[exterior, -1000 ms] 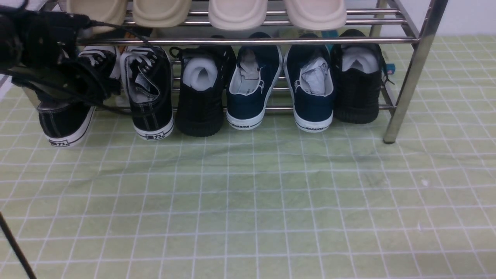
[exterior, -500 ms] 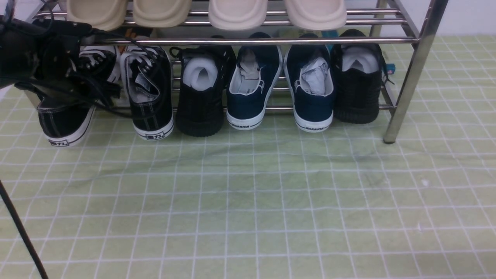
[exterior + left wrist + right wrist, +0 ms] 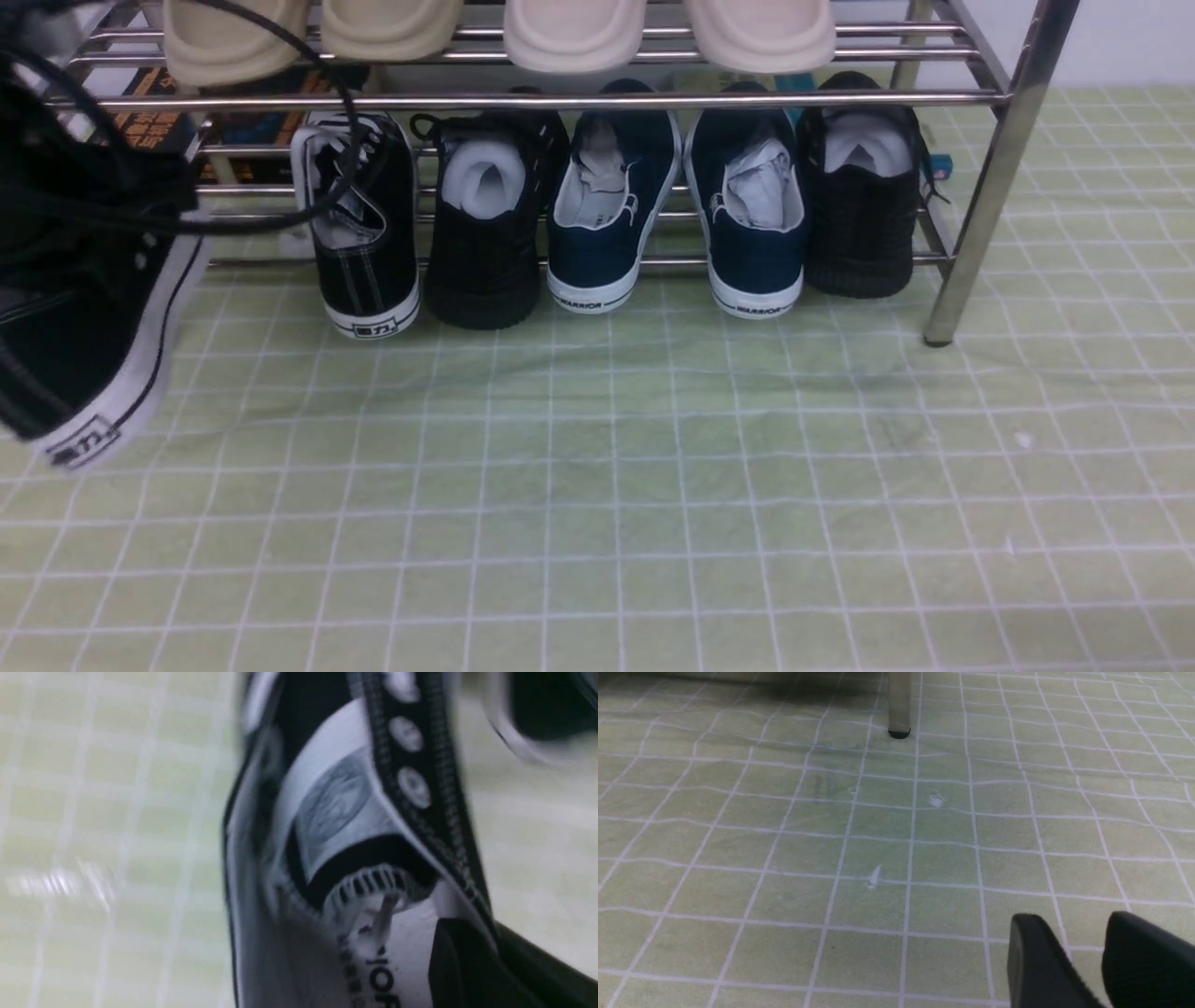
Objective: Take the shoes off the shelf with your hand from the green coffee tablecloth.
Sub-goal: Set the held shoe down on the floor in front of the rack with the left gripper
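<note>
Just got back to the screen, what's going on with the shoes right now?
The left gripper is shut on one black canvas sneaker, gripping it at the opening and holding it clear of the shelf, over the green tablecloth. The matching sneaker sits on the lower tier next to the all-black shoes. The right gripper hangs over bare cloth with its jaws apart, holding nothing.

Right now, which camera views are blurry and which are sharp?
Left wrist view: motion smear across the black canvas shoe and tablecloth. Front view: that shoe soft at the left edge, shelf sharp with glints on its tubes. Right wrist view: crisp.
</note>
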`<state>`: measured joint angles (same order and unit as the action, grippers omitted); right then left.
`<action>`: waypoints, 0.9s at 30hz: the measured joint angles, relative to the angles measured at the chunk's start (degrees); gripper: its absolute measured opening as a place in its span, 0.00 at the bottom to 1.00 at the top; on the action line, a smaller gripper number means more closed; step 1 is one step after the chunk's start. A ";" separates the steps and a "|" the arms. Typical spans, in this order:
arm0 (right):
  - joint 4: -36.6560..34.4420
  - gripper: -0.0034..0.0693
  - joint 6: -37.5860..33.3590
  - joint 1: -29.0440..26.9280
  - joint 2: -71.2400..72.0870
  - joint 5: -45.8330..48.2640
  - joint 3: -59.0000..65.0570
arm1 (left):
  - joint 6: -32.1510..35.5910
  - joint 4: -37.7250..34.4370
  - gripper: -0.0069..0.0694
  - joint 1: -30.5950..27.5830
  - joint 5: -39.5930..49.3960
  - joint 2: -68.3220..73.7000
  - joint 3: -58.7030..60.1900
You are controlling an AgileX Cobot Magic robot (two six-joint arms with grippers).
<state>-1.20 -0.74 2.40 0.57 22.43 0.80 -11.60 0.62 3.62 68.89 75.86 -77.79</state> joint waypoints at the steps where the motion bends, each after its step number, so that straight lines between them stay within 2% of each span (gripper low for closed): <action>1: 0.00 0.37 0.00 0.00 0.00 0.00 0.00 | 0.69 -1.19 0.10 0.00 1.23 -2.21 0.90; 5: 0.00 0.37 0.00 0.00 0.00 0.00 0.00 | 2.43 -6.30 0.10 0.00 1.87 -8.47 7.51; 12: 0.00 0.37 0.00 0.00 0.00 0.00 0.00 | 6.85 -14.98 0.10 0.00 0.08 -10.61 20.90; 16: 0.00 0.37 0.00 0.00 0.00 0.00 0.00 | 10.24 -18.61 0.10 1.68 -3.00 -10.49 22.94; 19: 0.00 0.37 0.00 0.00 0.00 0.00 0.00 | 10.12 -18.09 0.10 6.33 -6.70 -10.05 23.00; 21: 0.00 0.37 0.00 0.00 0.00 0.00 0.00 | 8.44 -16.29 0.10 11.94 -10.38 -9.04 23.00; 23: 0.00 0.37 0.00 0.00 0.00 0.00 0.00 | 5.12 -13.14 0.10 17.51 -13.65 -7.67 23.00; 25: 0.05 0.37 0.00 0.00 0.00 0.00 0.00 | 2.66 -10.71 0.10 20.30 -15.23 -6.65 23.00; 26: 0.05 0.37 0.00 0.00 0.00 0.00 0.00 | -1.40 -7.08 0.10 25.14 -18.01 -5.16 23.00; 27: 0.05 0.37 0.00 0.00 0.00 0.00 0.00 | -1.85 -6.12 0.10 25.66 -18.33 -4.76 23.00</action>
<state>-1.15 -0.74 2.40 0.57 22.43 0.80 -13.45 -5.50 29.28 50.56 71.10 -54.79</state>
